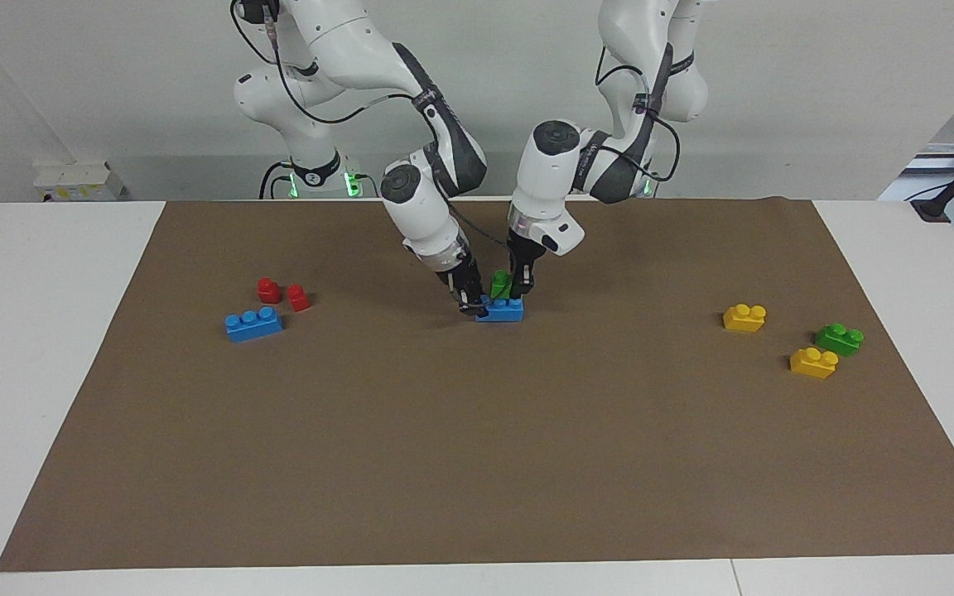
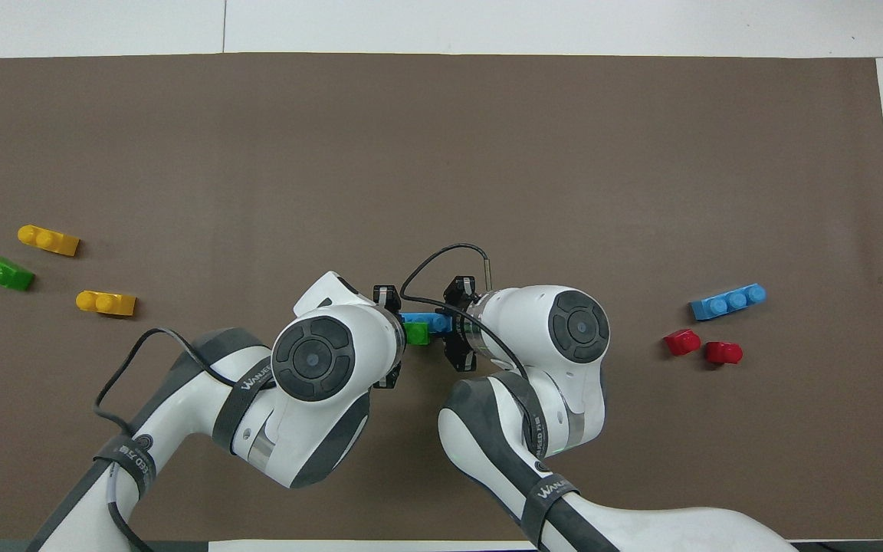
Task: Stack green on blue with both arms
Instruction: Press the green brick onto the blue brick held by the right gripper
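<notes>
The left gripper (image 1: 518,285) pinches a green brick (image 1: 500,284) and holds it tilted just over a blue brick (image 1: 503,310), which lies on the brown mat (image 1: 477,463) near the middle of the desk (image 1: 38,348), closer to the robots' edge. The right gripper (image 1: 470,302) is clamped on the end of that blue brick toward the right arm's end of the desk, steadying it.

The green brick looks not yet seated. If it comes down tilted, or with its underside off the studs, it may jam or skid along the blue brick. A hard push could also twist the blue brick out of the right gripper's hold.

There are two blue bricks: the second one (image 1: 253,323) lies toward the right arm's end, with two red bricks (image 1: 282,294) just beside it. There are two green bricks: the second one (image 1: 839,338) sits toward the left arm's end between two yellow bricks (image 1: 744,317).
</notes>
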{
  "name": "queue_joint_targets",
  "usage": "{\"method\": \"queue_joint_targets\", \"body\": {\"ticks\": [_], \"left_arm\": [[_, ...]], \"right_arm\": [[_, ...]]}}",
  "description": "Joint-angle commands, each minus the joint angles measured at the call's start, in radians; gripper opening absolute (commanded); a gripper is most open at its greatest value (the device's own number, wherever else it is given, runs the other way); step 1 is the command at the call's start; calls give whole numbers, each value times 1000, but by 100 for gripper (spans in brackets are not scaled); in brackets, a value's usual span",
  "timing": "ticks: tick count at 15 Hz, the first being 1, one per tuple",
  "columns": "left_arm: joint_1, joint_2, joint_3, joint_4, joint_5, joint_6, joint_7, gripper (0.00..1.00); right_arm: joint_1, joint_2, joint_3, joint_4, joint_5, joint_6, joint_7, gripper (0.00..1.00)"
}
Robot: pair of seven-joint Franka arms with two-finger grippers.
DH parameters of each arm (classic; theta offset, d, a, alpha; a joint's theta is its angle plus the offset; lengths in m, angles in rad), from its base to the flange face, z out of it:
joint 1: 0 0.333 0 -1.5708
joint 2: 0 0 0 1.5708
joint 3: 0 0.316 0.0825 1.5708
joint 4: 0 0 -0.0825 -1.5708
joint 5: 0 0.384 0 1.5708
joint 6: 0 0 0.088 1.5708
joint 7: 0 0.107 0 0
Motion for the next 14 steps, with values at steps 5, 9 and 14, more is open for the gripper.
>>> {"method": "queue_joint_targets", "body": {"ticks": [5, 9, 14], "left_arm": [[-32, 27, 18, -13, 94, 49, -103, 0], [-25, 27, 18, -17, 121, 47, -103, 0], [-32, 78, 18, -13, 126, 67, -106, 0]], "right_arm": [[2, -4, -1, -19, 37, 22, -51, 0], [2, -4, -1, -19, 37, 22, -51, 0], [2, -4, -1, -19, 37, 22, -51, 0]]}}
